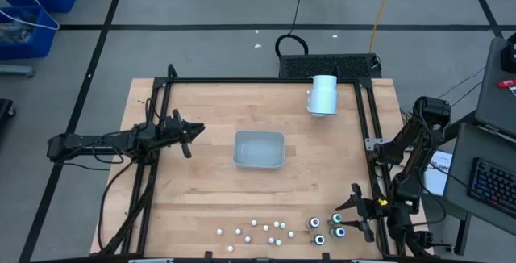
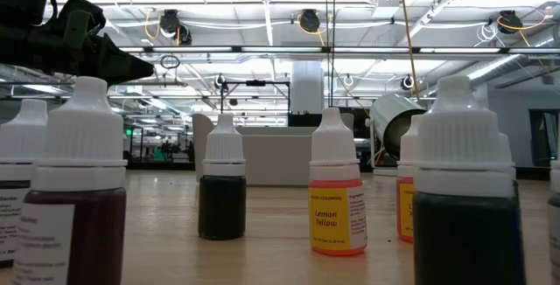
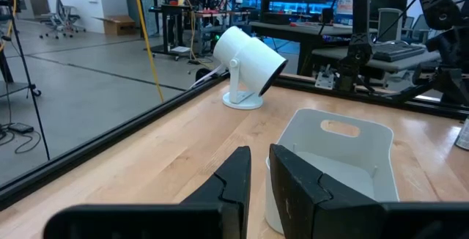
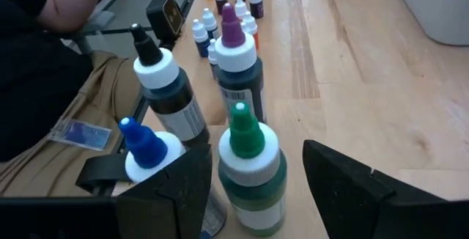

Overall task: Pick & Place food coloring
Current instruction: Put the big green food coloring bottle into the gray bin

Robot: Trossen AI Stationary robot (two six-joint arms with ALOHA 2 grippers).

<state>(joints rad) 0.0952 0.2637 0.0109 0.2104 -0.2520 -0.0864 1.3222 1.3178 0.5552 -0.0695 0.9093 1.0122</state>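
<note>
Food coloring bottles [image 1: 326,231] are being stood in a cluster at the near edge of the table [image 1: 201,190], with a row of smaller dropper bottles [image 1: 258,229] lined up beside them; the grey tray [image 1: 259,149] is sitting well apart at mid-table. The right gripper [image 4: 256,188] is being held low at the cluster, fingers spread wide with nothing clamped, and the green-capped bottle [image 4: 251,169] is being framed between them. The left gripper [image 1: 189,131] is being parked over the left side of the table, fingers nearly shut on nothing, facing the tray and the white lamp [image 3: 245,63]. Handling judgement: the bottles are likely being treated as light, stiff plastic, smooth-labelled and slippery, tall and easily tipped. The grip is best being taken on the round body below the cap shoulder, not on the tapered tip. Neighbours are standing close, so knock-over risk is being expected.
</note>
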